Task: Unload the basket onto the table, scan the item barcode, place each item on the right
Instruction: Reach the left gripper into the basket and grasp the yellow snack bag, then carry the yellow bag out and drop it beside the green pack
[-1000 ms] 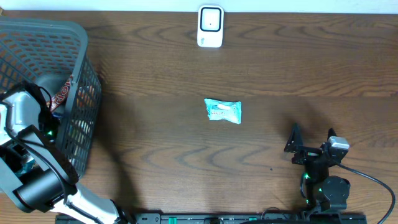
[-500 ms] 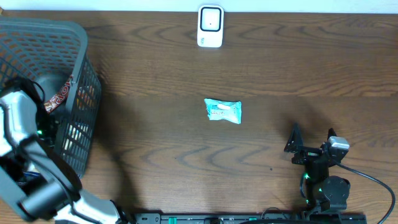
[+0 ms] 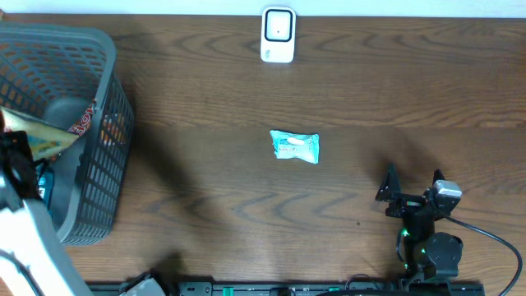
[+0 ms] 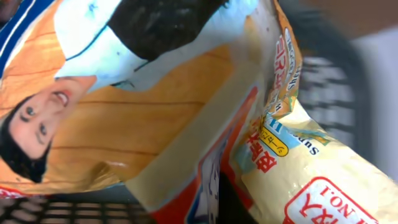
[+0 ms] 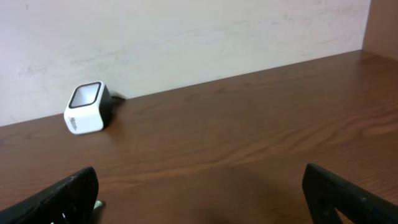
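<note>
An orange and yellow snack packet (image 3: 46,140) hangs above the grey basket (image 3: 105,90) at the table's far left, with my left gripper (image 3: 20,156) shut on it. The packet (image 4: 186,112) fills the left wrist view, showing a printed face and red lettering, and it hides the fingers; no barcode shows on this side. At the back centre stands the white barcode scanner (image 3: 278,34), which also appears far left in the right wrist view (image 5: 87,107). My right gripper (image 3: 411,184) rests open near the front right, holding nothing (image 5: 205,202).
A teal packet (image 3: 294,147) lies flat in the middle of the table. The basket holds other packets, among them a brown patterned one (image 3: 82,122). Basket mesh (image 4: 62,208) shows under the held packet. A pale wall (image 5: 186,37) runs behind the scanner.
My left gripper has shut on the snack packet inside the basket and lifted it above the rim, toward the left edge. The right arm has not moved.
</note>
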Controlling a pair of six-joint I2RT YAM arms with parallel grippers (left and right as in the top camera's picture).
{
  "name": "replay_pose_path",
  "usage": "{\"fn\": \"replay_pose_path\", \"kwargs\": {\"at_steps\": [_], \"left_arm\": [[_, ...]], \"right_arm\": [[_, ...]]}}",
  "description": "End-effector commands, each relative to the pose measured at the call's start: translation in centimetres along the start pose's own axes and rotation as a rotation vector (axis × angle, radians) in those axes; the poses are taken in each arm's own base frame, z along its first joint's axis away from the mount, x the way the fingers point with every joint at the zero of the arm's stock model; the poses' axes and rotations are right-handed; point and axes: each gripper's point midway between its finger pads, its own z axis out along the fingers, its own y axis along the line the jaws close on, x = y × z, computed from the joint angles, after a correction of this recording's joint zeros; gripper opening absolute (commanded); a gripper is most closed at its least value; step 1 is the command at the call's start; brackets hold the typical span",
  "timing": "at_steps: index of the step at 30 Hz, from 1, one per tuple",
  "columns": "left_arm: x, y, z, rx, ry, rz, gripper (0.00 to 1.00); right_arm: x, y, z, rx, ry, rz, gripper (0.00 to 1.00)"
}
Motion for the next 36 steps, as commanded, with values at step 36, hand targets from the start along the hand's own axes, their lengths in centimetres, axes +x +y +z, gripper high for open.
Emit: {"fn": "replay_pose_path", "kwargs": {"at_steps": [36], "left_arm": [[34.8,-3.3,-6.7,0.444,0.77,1.189,0.07]], "right_arm": [[-0.1,-0.2,0.0,0.012,-0.005,-0.014,0.99]]}}
